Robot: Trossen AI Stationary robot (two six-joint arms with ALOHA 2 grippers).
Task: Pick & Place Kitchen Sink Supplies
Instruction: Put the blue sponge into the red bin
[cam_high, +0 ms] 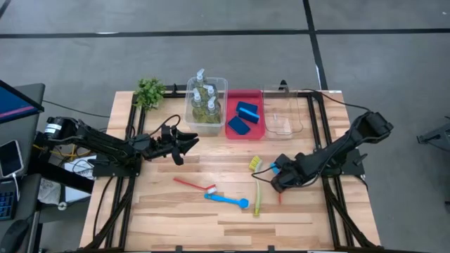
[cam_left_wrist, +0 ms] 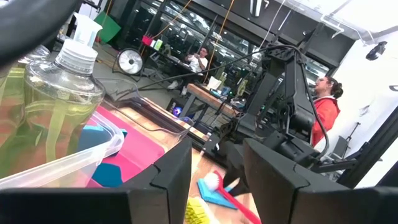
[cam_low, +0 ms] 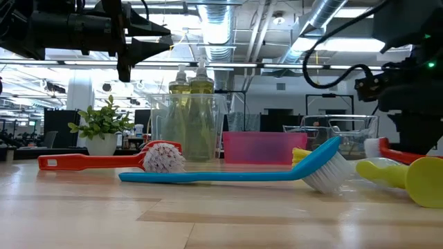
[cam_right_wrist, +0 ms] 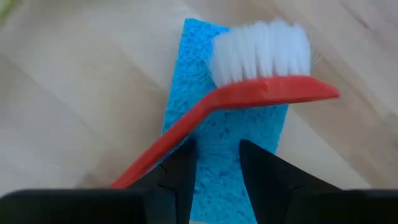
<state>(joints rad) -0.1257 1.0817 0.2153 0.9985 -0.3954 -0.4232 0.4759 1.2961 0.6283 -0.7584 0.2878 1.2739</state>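
Several soap bottles [cam_high: 204, 102] stand in a clear tub [cam_high: 223, 84] at the far side; they also show in the left wrist view [cam_left_wrist: 56, 106]. Two blue sponges [cam_high: 243, 117] lie in the red tray [cam_high: 257, 133]. A red brush [cam_high: 195, 184], a blue brush [cam_high: 226, 200] and a yellow-green brush [cam_high: 256, 200] lie on the table. My left gripper [cam_high: 188, 143] hangs open and empty in front of the bottle tub. My right gripper [cam_right_wrist: 217, 168] is open just over a blue sponge [cam_right_wrist: 211, 137], on which a second red brush [cam_right_wrist: 261, 87] lies on its side.
An empty clear tub [cam_high: 285, 116] stands right of the red tray. A small green plant [cam_high: 150, 91] stands at the far left corner. A yellow-green brush head [cam_high: 254, 164] lies near my right gripper. People [cam_left_wrist: 326, 106] show in the room beyond the table.
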